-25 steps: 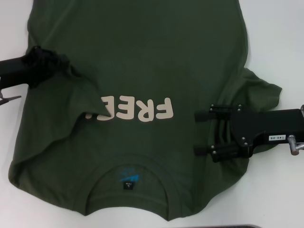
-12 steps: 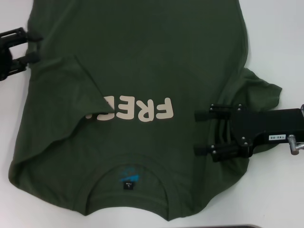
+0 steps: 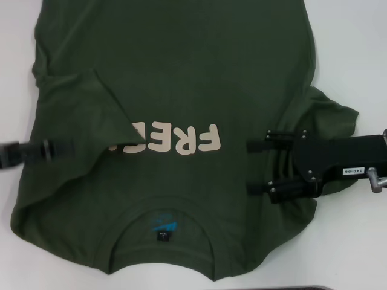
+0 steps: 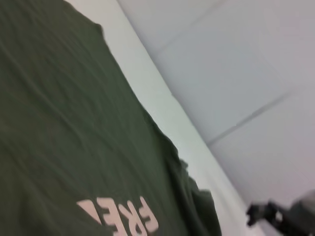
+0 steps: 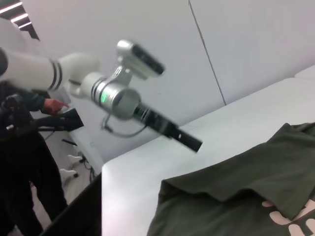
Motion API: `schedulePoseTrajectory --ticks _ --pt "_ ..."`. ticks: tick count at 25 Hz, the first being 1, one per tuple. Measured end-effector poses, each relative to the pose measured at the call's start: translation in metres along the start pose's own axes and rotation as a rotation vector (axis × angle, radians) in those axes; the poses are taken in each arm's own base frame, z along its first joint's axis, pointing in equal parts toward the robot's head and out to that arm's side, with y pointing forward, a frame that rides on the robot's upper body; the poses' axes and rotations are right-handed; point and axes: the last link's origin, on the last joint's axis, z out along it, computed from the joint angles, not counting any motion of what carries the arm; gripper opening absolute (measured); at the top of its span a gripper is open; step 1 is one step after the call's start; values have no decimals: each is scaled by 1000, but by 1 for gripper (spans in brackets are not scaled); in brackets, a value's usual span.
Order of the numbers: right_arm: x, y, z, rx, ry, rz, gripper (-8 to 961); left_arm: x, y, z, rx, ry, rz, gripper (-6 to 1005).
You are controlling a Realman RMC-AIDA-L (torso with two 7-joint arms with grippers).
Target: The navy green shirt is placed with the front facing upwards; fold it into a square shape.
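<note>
Olive-green cotton covers most of the white desk: the navy green shirt lies front side up, its round collar with the small blue neck label nearest the robot and the cream "FREE!" lettering across the chest. On the shirt's left side the sleeve is folded inward over the body — its pointed flap reaches the lettering and covers the last character. The other sleeve lies spread and rumpled beyond the shirt's right edge. The right end effector hovers over that right edge, level with the lettering; its two black fingers stand well apart and hold nothing. The left end effector shows only as a blurred dark shape over the shirt's left edge, just below the folded flap — whether its fingers are apart or together cannot be told. From the right wrist camera the left arm hangs clear above the desk.
</note>
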Motion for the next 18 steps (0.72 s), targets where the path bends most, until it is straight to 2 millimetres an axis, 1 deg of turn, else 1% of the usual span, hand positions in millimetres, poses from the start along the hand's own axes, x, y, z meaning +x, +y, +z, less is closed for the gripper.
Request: schedulePoseTrajectory --ticks 2,6,8,11,13,15,18 --pt "-2 -1 -1 -6 2 28 944 -10 1 1 -6 -3 53 853" --pt "-7 -2 -2 -13 0 70 945 -28 8 6 -57 4 248 850" --pt "-10 -3 -3 -7 -11 92 945 -33 11 8 -71 10 312 848" --pt "-13 -6 -7 23 -54 142 944 -35 10 10 -67 15 334 846" --pt "-15 -9 -14 52 -80 198 944 -35 10 10 -63 19 335 844" --pt "-16 -12 -26 83 -76 260 944 -35 10 9 -60 24 334 842" --pt "-15 -15 -49 136 -30 389 945 -33 9 6 -49 50 327 842"
